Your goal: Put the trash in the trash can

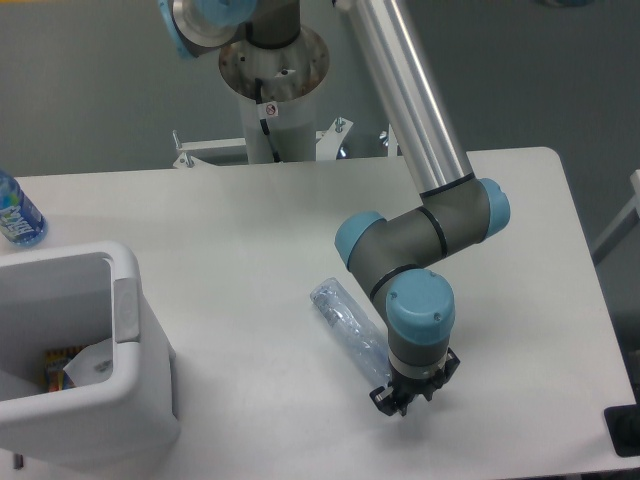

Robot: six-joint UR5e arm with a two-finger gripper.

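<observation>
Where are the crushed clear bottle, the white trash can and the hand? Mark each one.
crushed clear bottle (345,320), fixed camera, on its exposed middle.
white trash can (128,310), fixed camera, on its right rim.
hand (403,400), fixed camera, between its fingertips at the bottle's near end.

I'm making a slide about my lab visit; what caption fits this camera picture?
Robot arm's gripper lowered at one end of a crushed plastic bottle, with the white bin waiting at the table's left.

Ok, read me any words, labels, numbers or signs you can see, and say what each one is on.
Nothing can be read.
Sticker on the robot base: a small red sign, too small to read.
Blue label on the water bottle: print blurred.
Paper in the trash can: print too small.
</observation>
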